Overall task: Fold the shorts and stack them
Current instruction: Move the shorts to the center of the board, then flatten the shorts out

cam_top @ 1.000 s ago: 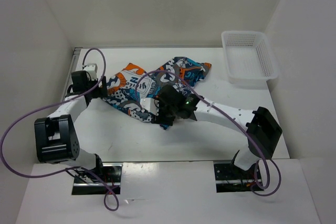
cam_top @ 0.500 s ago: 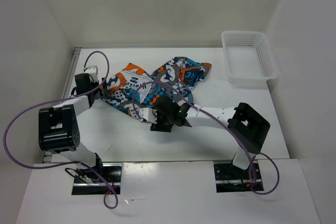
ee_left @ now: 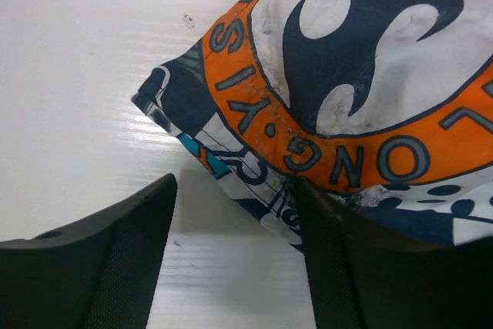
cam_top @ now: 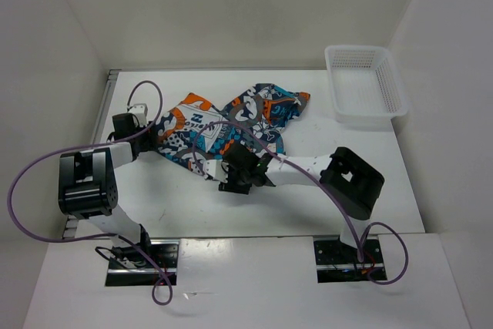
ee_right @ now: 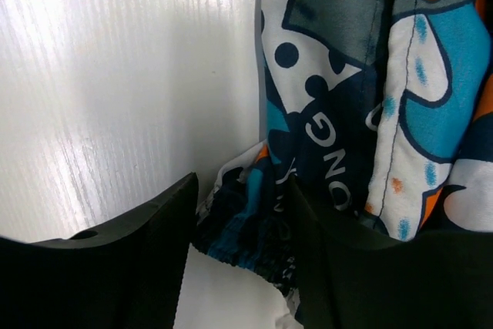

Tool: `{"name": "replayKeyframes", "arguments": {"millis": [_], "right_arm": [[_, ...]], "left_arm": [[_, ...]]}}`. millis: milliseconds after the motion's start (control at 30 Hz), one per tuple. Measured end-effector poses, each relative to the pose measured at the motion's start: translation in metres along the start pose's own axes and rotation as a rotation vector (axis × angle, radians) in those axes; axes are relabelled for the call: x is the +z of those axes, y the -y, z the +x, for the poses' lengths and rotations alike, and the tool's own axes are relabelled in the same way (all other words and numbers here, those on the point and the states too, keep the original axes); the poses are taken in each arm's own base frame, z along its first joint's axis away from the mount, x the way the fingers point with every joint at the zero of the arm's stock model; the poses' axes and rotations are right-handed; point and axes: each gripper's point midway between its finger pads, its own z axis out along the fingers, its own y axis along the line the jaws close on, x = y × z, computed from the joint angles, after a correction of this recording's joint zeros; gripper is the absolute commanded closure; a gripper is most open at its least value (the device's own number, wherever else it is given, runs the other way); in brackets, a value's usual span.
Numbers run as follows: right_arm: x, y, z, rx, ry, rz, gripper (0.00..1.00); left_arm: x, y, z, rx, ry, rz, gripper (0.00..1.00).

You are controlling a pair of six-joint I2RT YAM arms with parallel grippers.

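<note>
Two end effectors are working at the crumpled cloth, both with fingers spread. The left end effector [ee_left: 236, 184] is straddling a pointed corner of the shorts [ee_left: 370, 75] at the lower middle of its wrist view. One finger is over bare worktop [ee_left: 92, 75] and the other is overlapping the cloth's edge. The right end effector [ee_right: 245, 182] is bracketing a gathered dark edge at the bottom of its view and is not yet pinching it.

To do this step well, I judge that each should be closing on a clean bit of hem rather than a bunch. Both should then be drawing apart together, so the cloth is spreading flat before any fold. Uneven pulling risks twisting it further.

In the overhead view the shorts are lying rumpled from centre left toward the upper middle of the frame. The white worktop is looking smooth and faintly glossy, so the fabric should be sliding easily. A white mesh basket [cam_top: 356, 49] is sitting at the upper right, well apart from the cloth. Plain white walls [cam_top: 231, 13] are enclosing three sides.
</note>
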Motion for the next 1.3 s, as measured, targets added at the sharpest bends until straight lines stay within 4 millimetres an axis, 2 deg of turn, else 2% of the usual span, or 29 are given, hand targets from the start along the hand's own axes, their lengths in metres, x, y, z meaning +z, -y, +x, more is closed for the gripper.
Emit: {"name": "replayKeyframes", "arguments": {"millis": [33, 100, 133, 233, 267, 433, 700, 767, 867, 933, 1000, 1100, 1200, 1300], "right_arm": [[0.000, 0.001, 0.000, 0.001, 0.001, 0.003, 0.51], [0.001, 0.001, 0.000, 0.003, 0.001, 0.007, 0.60], [0.001, 0.001, 0.000, 0.004, 0.000, 0.007, 0.71], [0.002, 0.003, 0.000, 0.003, 0.000, 0.013, 0.89], [0.002, 0.004, 0.000, 0.001, 0.002, 0.016, 0.98], [0.002, 0.008, 0.001, -0.008, -0.001, 0.030, 1.00], [-0.001, 0.016, 0.001, -0.013, -0.008, 0.041, 1.00], [-0.006, 0.026, -0.005, -0.006, -0.003, 0.053, 1.00], [-0.017, 0.052, -0.024, 0.010, 0.030, 0.094, 1.00], [-0.031, 0.075, -0.042, 0.024, 0.066, 0.136, 1.00], [-0.047, 0.099, -0.060, 0.037, 0.107, 0.180, 1.00], [-0.083, 0.138, -0.084, 0.061, 0.169, 0.265, 1.00], [-0.130, 0.176, -0.105, 0.080, 0.231, 0.363, 1.00], [-0.188, 0.216, -0.135, 0.091, 0.322, 0.490, 1.00]], "left_arm": [[0.000, 0.000, 0.000, 0.001, 0.001, 0.002, 0.41], [0.000, 0.001, 0.000, 0.003, 0.000, 0.008, 0.52], [0.000, 0.002, 0.000, 0.003, 0.000, 0.011, 0.61], [0.000, 0.003, 0.000, 0.002, 0.001, 0.019, 0.74], [0.000, 0.004, 0.000, 0.002, 0.001, 0.021, 0.83], [0.000, 0.005, 0.000, 0.001, 0.002, 0.029, 1.00], [-0.001, 0.006, 0.003, 0.002, -0.011, 0.036, 1.00], [-0.002, 0.006, 0.003, 0.001, -0.016, 0.036, 1.00], [-0.008, 0.006, -0.002, 0.000, -0.022, 0.033, 1.00], [-0.014, 0.005, -0.016, 0.002, -0.010, 0.029, 1.00], [-0.023, 0.004, -0.039, 0.006, 0.027, 0.022, 1.00], [-0.046, 0.002, -0.084, 0.013, 0.104, 0.016, 1.00], [-0.082, -0.003, -0.135, 0.016, 0.198, -0.001, 1.00], [-0.131, -0.015, -0.192, 0.015, 0.327, -0.033, 1.00]]}}
